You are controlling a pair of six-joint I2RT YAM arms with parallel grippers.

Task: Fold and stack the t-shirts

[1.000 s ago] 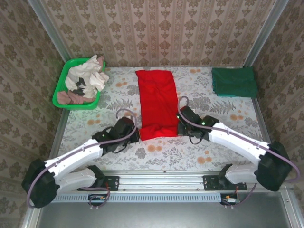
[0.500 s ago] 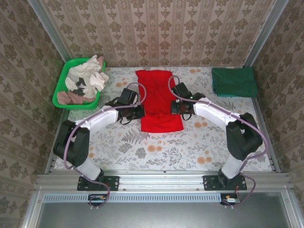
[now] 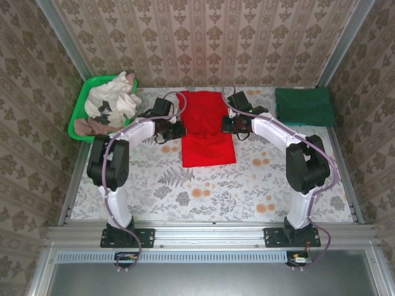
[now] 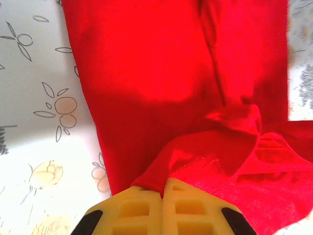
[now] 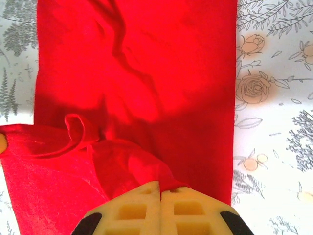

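Note:
A red t-shirt [image 3: 207,126] lies as a long strip on the flowered table, its near end doubled back over itself. My left gripper [image 3: 178,129] is shut on the shirt's left edge; in the left wrist view the yellow fingers [image 4: 146,208] pinch a fold of red cloth [image 4: 166,161]. My right gripper [image 3: 226,125] is shut on the right edge, and its yellow fingers [image 5: 176,210] clamp a red fold [image 5: 146,169]. A folded dark green t-shirt [image 3: 304,106] rests at the far right of the table.
A green basket [image 3: 78,117] holding several light crumpled cloths stands at the far left. Patterned walls close in the table's back and sides. Flowered tabletop [image 3: 203,191] lies bare between the shirt and the arm bases.
Both grippers have carried the red shirt's near edge away from the bases toward the back wall, folding it over itself. The arms now stretch far forward.

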